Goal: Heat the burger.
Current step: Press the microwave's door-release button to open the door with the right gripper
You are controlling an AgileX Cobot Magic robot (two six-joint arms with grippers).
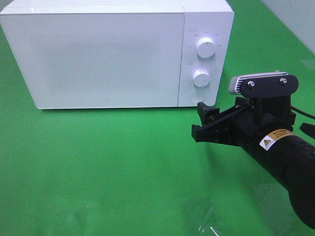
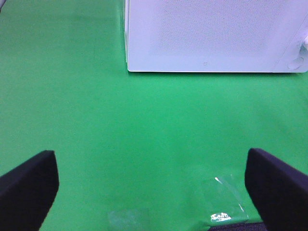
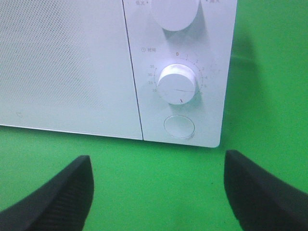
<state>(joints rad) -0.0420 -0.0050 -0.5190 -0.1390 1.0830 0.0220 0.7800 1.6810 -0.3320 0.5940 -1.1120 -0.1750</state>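
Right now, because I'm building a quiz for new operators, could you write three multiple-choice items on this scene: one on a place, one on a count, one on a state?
1. Where is the black right gripper? A) before the boxy white microwave's control panel B) on its roof C) inside it
2. How many round white turning knobs does that panel carry? A) one B) two C) four
3. How is the microwave's flat white door? A) wide open B) taken off C) shut
Answers: 1 A, its open jaws hang before the panel over the green table; 2 B, an upper knob and a lower knob; 3 C, the door lies flush with the front.
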